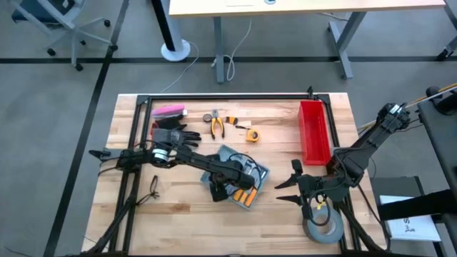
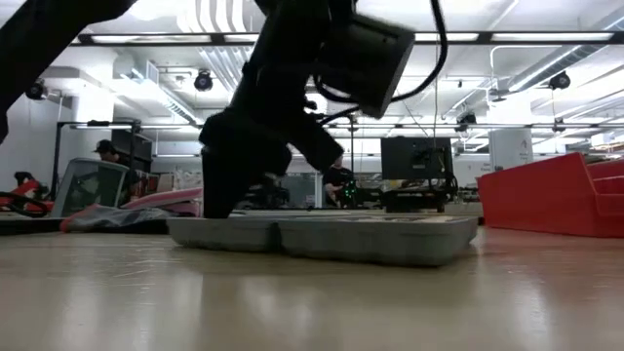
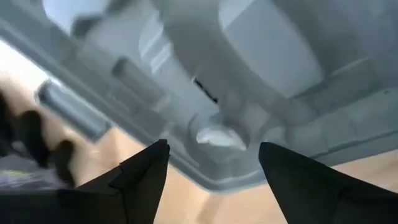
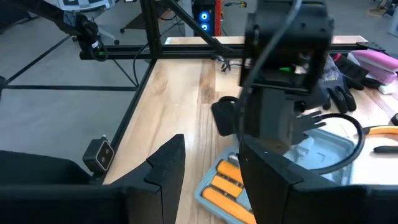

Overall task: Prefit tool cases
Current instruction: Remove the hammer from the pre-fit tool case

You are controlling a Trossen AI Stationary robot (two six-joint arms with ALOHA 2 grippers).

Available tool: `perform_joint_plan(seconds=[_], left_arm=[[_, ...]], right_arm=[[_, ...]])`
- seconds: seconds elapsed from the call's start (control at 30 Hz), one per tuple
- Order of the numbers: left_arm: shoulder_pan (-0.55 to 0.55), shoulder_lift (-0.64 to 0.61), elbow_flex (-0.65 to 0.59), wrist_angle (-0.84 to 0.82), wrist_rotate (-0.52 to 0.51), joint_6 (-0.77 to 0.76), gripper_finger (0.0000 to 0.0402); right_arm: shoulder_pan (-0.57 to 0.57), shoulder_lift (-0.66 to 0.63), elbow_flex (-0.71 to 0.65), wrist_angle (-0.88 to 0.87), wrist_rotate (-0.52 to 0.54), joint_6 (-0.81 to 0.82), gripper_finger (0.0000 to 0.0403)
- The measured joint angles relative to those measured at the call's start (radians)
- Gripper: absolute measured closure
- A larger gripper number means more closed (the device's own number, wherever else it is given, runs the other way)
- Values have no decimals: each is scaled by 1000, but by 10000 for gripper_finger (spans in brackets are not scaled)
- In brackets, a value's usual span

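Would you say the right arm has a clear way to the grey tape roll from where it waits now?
Probably yes. The right gripper hangs open beside the grey tape roll at the table's near right corner, nothing lying between them; the left gripper is busy at the tool case.

Matt plastic case (image 1: pixel 243 175), wood table (image 1: pixel 186 214)

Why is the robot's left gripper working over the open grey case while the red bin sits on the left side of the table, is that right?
Almost. The high view shows the red bin on the table's right side, not the left. The left gripper is indeed over the open grey case.
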Motion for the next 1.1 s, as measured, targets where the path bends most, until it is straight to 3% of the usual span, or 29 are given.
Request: perform_joint_plan(seconds=[0.33,0.53,0.8,1.1], left_arm=[[-73,0,93,1,164,-130,147],[-104,0,139,10,174,-203,155],[-129,-13,214,-7,4,-249,169],[-121,-17,96,-7,-56,-251,185]], right_arm=[[8,0,0,0,0,-2,272],[24,0,0,0,6,-8,272],[24,0,0,-82,-6,48,272],[24,58,-11,-110,-10,104,272]])
